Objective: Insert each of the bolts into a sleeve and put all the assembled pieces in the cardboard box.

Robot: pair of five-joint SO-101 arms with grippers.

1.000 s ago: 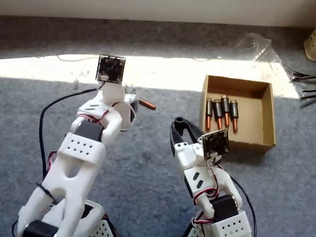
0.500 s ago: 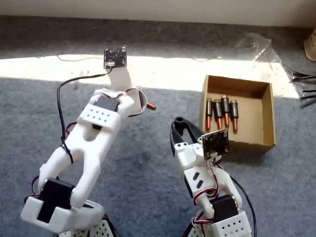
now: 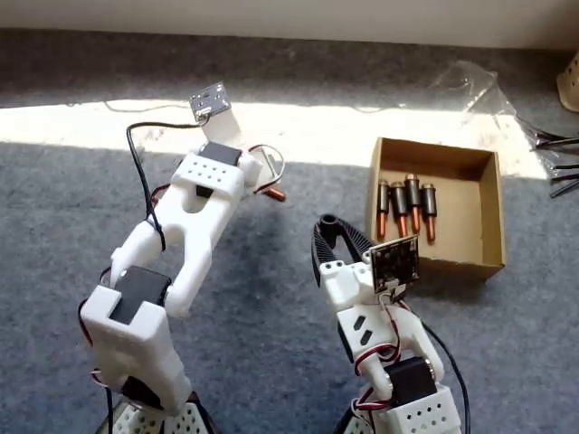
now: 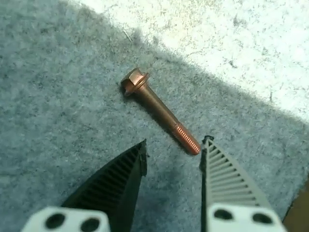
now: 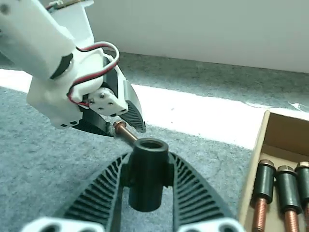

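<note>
A copper bolt lies flat on the grey carpet, its threaded tip just in front of my left gripper, which hangs open above it. In the high view the bolt pokes out beside the left arm. My right gripper is shut on a black sleeve, held upright with its hole facing up; in the high view this sleeve sits left of the cardboard box. The box holds several assembled bolt-and-sleeve pieces; those pieces also show beside the right gripper.
A clear plastic bag lies behind the box, and dark tools lie at the far right edge. A sunlit strip crosses the carpet behind the arms. Open carpet lies between the two arms.
The left arm stretched forward and lowered its gripper over the bolt, covering more of it in the high view. The right arm and its sleeve held still.
</note>
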